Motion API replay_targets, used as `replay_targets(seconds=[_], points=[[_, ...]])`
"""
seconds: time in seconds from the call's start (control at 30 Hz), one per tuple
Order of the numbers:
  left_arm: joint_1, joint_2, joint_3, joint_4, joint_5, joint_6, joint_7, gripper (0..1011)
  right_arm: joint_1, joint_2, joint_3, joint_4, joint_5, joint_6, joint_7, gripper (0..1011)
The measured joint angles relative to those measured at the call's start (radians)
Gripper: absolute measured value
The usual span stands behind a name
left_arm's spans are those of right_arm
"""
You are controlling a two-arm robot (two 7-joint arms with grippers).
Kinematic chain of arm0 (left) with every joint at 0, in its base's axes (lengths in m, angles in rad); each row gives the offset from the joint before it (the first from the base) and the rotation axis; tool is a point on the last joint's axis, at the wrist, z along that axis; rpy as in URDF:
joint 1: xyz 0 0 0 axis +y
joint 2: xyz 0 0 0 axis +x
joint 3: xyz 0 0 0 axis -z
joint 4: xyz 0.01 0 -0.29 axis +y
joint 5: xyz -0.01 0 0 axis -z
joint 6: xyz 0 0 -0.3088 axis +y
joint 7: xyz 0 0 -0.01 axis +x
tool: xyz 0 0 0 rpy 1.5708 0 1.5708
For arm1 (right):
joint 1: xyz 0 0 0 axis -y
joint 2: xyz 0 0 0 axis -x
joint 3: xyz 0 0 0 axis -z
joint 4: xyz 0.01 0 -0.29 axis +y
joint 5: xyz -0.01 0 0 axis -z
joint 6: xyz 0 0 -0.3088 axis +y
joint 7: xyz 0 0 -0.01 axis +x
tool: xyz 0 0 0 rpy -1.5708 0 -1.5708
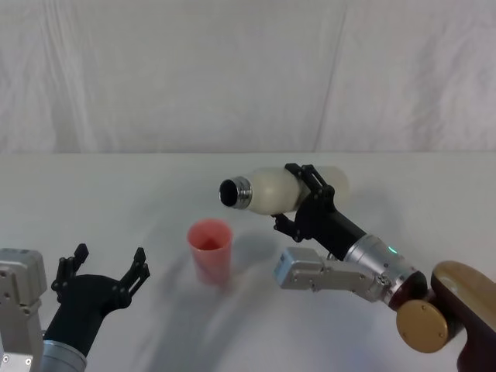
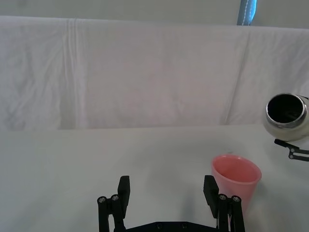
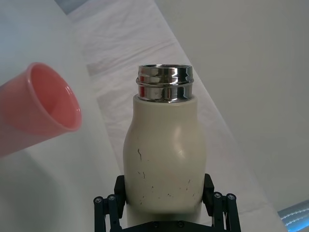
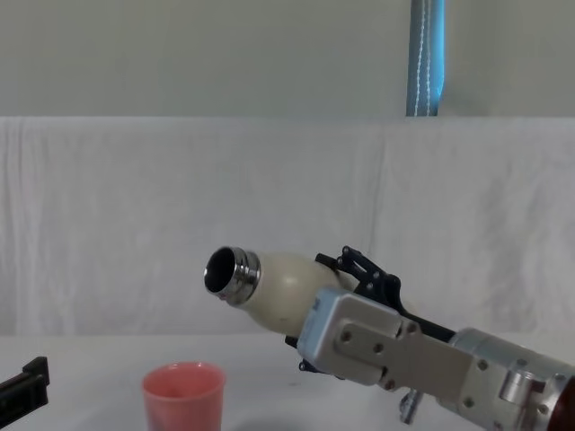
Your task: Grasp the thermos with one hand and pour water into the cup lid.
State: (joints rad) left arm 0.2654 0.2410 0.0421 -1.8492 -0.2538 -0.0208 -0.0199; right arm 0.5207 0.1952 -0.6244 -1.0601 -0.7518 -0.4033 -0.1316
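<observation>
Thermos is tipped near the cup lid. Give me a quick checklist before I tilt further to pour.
1. Grip: right gripper shut around the thermos body, fingers on both sides: ok.
2. Neck open: no cap on the steel mouth: ok.
3. Cup lid upright on the table, opening up: ok.
4. Mouth over the cup lid: in the head view it sits above and slightly to the right of the rim: not ok.
5. Water flowing or in the cup lid: cannot tell.
6. Left gripper open, off to the cup lid's left: ok.
</observation>
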Motion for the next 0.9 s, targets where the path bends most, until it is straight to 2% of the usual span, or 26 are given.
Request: replay_targets(seconds=[0.27,0.63,0.9], points=[[0.0,0.0,0.0,0.0,0.0,0.0,0.0,1001,0.035,-0.015,-0.015,0.046,-0.008,-0.008,-0.024,955],[0.0,0.0,0.0,0.0,0.0,0.0,0.0,1001,0.099,-0.023,-0.061,0.133,-0.075,-0.029,-0.099,955],[0.0,0.0,0.0,0.0,0.0,0.0,0.0,1001,0.121,-0.023,-0.093,0.155,-0.113,-0.03,-0.138,955]])
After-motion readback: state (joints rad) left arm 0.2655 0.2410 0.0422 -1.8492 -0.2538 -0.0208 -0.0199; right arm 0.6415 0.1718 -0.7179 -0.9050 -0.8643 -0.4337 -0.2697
